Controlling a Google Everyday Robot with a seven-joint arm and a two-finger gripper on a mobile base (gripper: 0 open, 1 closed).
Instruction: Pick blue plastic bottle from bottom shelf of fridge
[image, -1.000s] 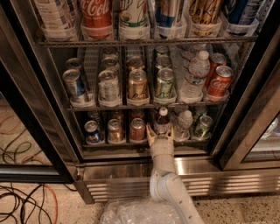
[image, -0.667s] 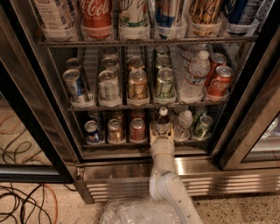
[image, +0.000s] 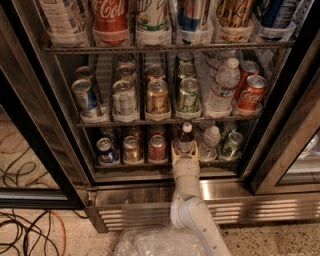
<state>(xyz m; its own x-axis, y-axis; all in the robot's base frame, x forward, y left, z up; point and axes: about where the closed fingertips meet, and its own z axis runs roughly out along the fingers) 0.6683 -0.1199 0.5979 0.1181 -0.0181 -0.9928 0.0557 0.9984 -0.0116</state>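
Note:
The blue plastic bottle (image: 186, 137) has a white cap and dark reddish-brown contents. It stands upright at the front of the bottom shelf (image: 135, 165) of the fridge (image: 30, 115), right of centre. My gripper (image: 184, 148) reaches in from below at the end of the white arm (image: 189, 200). Its fingers are closed, one on each side of the bottle's lower part. The bottle's base is hidden behind the gripper.
Three cans (image: 132, 149) stand left of the bottle on the bottom shelf. A clear water bottle (image: 210, 142) and a green can (image: 232, 145) stand to its right. The racks above hold several cans and a water bottle (image: 223, 86). Cables (image: 25, 225) lie on the floor at left.
My gripper has closed its fingers on the bottle. The bottle has not moved.

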